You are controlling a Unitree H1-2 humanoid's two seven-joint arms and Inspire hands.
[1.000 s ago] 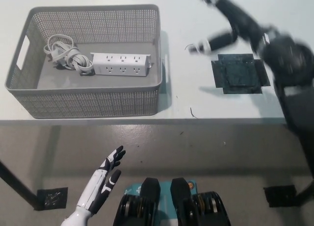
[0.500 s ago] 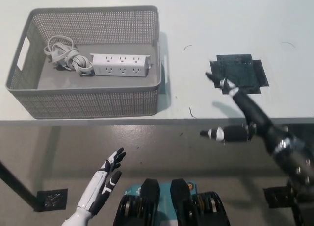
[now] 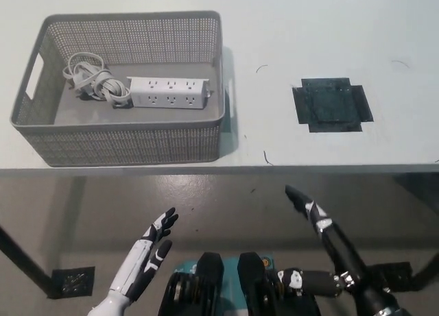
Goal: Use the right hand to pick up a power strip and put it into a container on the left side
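Now the power strip [image 3: 168, 92] lies in the gray basket [image 3: 123, 139].
Its cord [image 3: 92, 81] is coiled beside it. Below the table [image 3: 288, 42], both the black right hand [image 3: 322, 227] and white left hand [image 3: 147, 254] are spread, holding nothing.

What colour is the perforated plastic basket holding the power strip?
Grey perforated plastic basket, clearest in the head view.

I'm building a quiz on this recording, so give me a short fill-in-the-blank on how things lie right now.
1. The white power strip lies inside the grey ____.
2. Its coiled cord lies toward the picture's ____ of it.
3. The black right hand, below the table's edge, holds ____.
4. The white left hand is ____.

Missing: basket; left; nothing; open
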